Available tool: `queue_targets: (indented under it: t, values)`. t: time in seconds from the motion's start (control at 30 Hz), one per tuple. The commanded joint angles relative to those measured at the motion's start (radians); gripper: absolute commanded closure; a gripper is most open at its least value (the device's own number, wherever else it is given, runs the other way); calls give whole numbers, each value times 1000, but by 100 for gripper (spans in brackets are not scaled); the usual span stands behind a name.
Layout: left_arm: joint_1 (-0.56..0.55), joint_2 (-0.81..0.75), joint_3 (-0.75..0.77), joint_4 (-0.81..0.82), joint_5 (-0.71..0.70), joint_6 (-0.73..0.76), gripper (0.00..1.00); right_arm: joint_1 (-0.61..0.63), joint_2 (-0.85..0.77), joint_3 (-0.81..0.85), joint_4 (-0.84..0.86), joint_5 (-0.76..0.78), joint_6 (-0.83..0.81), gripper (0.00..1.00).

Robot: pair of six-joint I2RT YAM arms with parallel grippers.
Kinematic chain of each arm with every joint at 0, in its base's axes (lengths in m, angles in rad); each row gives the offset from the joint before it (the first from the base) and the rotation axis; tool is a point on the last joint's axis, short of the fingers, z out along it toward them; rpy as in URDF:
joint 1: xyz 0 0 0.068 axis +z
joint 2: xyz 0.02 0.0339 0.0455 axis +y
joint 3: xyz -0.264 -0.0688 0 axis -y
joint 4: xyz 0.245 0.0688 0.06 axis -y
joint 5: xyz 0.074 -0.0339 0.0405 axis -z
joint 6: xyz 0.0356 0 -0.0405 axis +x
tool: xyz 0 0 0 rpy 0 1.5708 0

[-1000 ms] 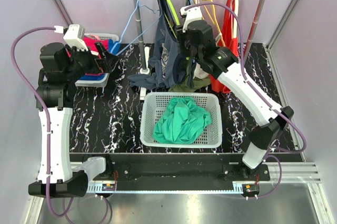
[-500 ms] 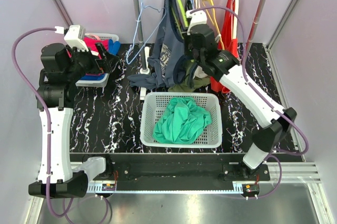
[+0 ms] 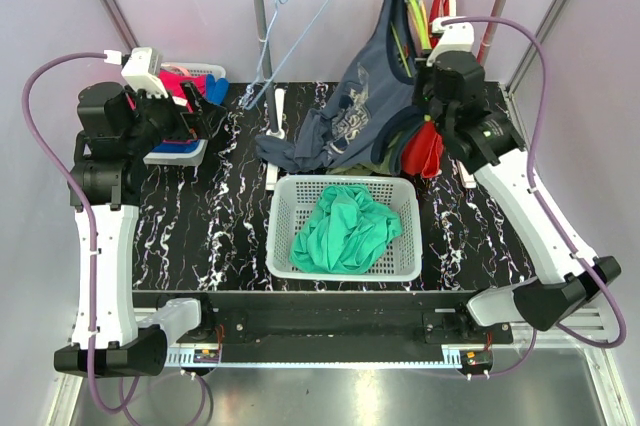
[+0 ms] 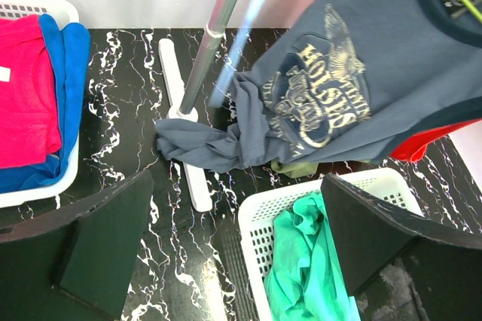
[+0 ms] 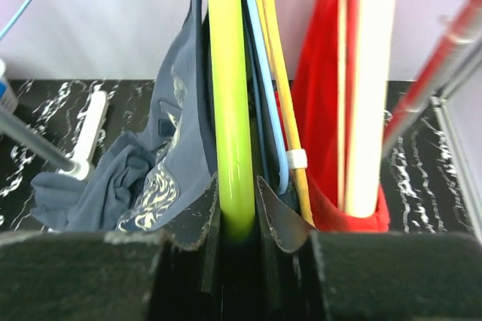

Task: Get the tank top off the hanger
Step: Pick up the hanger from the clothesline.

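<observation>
A blue-grey tank top (image 3: 352, 114) with a printed eagle hangs on a lime green hanger (image 3: 405, 8) at the right part of the rail; its lower end trails on the black table. My right gripper (image 5: 238, 215) is shut on the green hanger (image 5: 230, 102), and the top (image 5: 162, 178) drapes to its left. My left gripper (image 4: 233, 246) is open and empty, high over the table's left side, with the tank top (image 4: 354, 87) ahead of it.
A white basket (image 3: 285, 258) holding a green garment stands at the middle front. A white bin (image 3: 210, 71) with pink and blue clothes sits at the back left. An empty blue hanger (image 3: 295, 16) hangs at the rail's left. A red garment (image 3: 425, 151) and other hangers crowd the rail's right end.
My right gripper has slid the green hanger with the tank top rightwards along the rail, bunching the other hangers at the right end. The left arm has not moved.
</observation>
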State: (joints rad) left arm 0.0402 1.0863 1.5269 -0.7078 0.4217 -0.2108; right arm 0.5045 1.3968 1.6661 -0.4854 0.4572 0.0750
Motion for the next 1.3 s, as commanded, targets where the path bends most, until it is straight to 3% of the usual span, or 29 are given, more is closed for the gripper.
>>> queue_targets:
  t: [0.0,0.2,0.47,0.93,1.27]
  values:
    - [-3,-5,27,36,-12,5,1,-50,-41,7,16,6,-7,100]
    - [-5,-9,33,24,-18,13,1,-90,-32,27,25,-127,-17,100]
    - [-22,-9,21,25,-24,22,1,-90,-24,87,85,-509,-11,100]
    - [-25,-14,35,24,-27,30,1,-90,-67,138,220,-485,-35,100]
    - [-25,-17,30,24,-27,30,1,-90,-148,224,39,-528,6,100]
